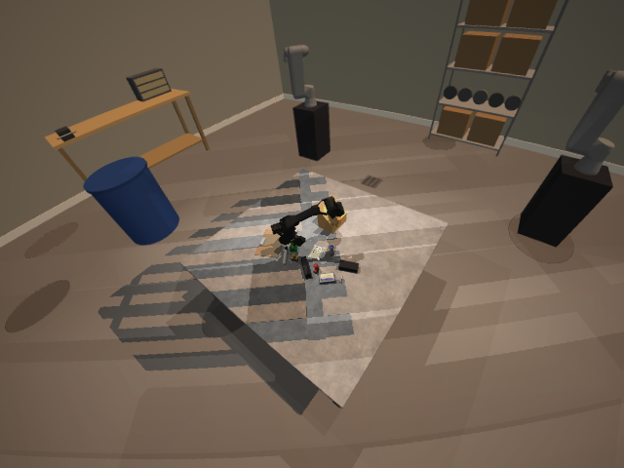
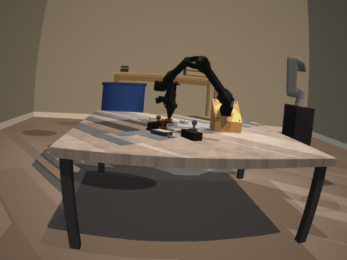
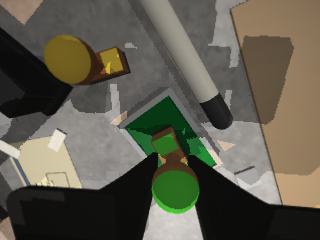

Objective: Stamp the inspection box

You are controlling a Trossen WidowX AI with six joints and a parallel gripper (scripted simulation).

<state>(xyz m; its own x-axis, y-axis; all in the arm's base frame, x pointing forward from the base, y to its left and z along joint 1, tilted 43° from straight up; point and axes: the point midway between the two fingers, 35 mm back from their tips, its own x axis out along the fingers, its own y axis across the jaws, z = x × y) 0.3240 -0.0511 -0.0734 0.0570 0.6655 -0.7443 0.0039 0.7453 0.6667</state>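
Note:
My gripper (image 2: 169, 117) (image 3: 173, 159) is shut on the green-knobbed stamp (image 3: 175, 191), held upright with its brown foot over the green ink pad (image 3: 152, 119). Whether the foot touches the pad cannot be told. The cream card (image 1: 317, 252) (image 3: 37, 157) lies left of the pad in the wrist view, cut by a finger, with an outlined box near its lower edge. A yellow-knobbed stamp (image 3: 67, 59) (image 2: 158, 117) stands beyond the pad. A red-knobbed stamp (image 1: 316, 267) (image 2: 162, 120) and a blue-knobbed stamp (image 1: 331, 248) (image 2: 194, 122) stand near the card. Word markings are unreadable.
A pale cylinder with a black end (image 3: 182, 47) lies close beside the pad. A tan board (image 3: 305, 90) is at the right. Black blocks (image 1: 305, 267) (image 2: 191, 135) and a small pale-topped case (image 1: 326, 278) (image 2: 161, 131) lie on the bench. The yellow base (image 2: 226, 125) supports the arm.

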